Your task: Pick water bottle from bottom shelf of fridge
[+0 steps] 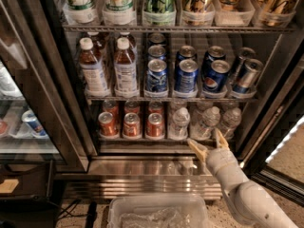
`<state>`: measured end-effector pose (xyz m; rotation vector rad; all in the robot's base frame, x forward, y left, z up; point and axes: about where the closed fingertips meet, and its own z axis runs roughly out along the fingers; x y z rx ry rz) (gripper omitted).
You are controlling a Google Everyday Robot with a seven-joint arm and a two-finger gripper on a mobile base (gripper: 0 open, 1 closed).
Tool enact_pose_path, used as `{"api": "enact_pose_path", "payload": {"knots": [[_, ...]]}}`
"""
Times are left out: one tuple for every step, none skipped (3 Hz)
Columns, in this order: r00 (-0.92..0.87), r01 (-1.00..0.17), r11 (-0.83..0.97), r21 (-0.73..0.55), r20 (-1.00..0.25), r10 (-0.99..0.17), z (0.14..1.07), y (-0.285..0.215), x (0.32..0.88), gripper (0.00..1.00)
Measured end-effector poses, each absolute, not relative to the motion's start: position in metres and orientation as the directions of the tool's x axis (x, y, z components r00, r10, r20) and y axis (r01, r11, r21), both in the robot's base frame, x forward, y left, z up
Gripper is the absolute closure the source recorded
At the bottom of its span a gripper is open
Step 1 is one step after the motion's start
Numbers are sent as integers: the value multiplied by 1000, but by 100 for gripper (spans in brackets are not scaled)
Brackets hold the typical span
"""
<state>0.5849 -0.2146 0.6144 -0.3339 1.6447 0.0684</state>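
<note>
Claw [209,145] hung spread before the bottom shelf [137,139], and I feared it might snag that shelf's edge or knock the water bottle [207,122] into the neighbouring bottles [179,122].

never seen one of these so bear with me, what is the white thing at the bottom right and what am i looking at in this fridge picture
There is one picture, from a camera looking down into a drinks fridge. The white thing is a robot arm. Its tip, the end effector, is a two-finger claw. It sits just in front of the bottom shelf, fingers spread, holding nothing. That shelf carries orange-red cans on the left and small clear water bottles on the right, nearest the claw. Above stand blue cans.
</note>
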Motion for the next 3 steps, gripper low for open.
{"api": "enact_pose_path", "payload": {"knots": [[-19,-242,959,-147,-988,-156,621,-216,596,24],[1,-232,963,-139,-990,-142,623,-217,604,25],[14,-219,966,-139,-990,-140,623,-219,609,26]]}}
